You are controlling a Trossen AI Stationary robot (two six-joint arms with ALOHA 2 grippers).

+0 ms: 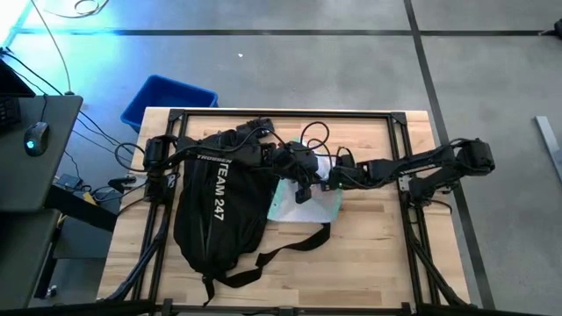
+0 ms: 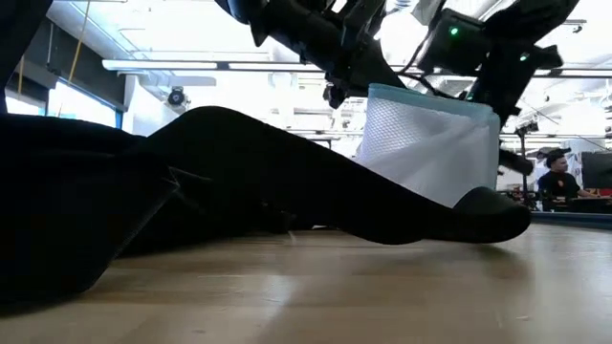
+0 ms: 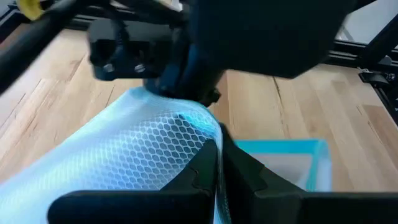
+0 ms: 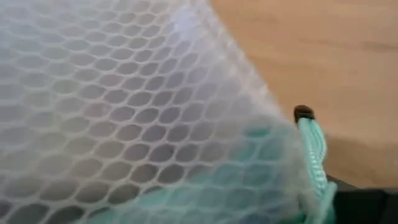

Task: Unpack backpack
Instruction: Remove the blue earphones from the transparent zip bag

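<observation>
The black backpack [image 1: 215, 211] lies flat on the table's left half, "TEAM 247" lettering up; in the low view its dark bulk [image 2: 191, 182] fills the foreground. A white mesh pouch with teal trim [image 1: 303, 204] [image 2: 430, 143] stands up just right of the backpack's far end. My left gripper [image 1: 299, 175] [image 3: 219, 146] reaches over the backpack and is shut on the pouch. My right gripper [image 1: 334, 180] comes from the right and is part open low behind the pouch. The right wrist view is filled by the mesh [image 4: 137, 112] and the teal zipper [image 4: 311, 155]. My left gripper pinches the pouch's mesh wall [image 3: 186, 140] between its two fingers, near the upper edge, coming from the table's left. The pouch hangs below; the backpack hides its lower end in the low view. My right gripper is low behind the pouch, coming from the right and above. Its fingers are hidden by its own body and by the mesh.
Backpack straps [image 1: 281, 250] trail toward the near edge, one strap end [image 2: 478, 215] lying in front of the pouch. Cables [image 1: 316, 136] lie by the far edge. A blue bin [image 1: 167, 101] sits beyond the far-left corner. A person [image 2: 555, 182] sits far behind. Bare wood [image 1: 378, 246] shows at near right.
</observation>
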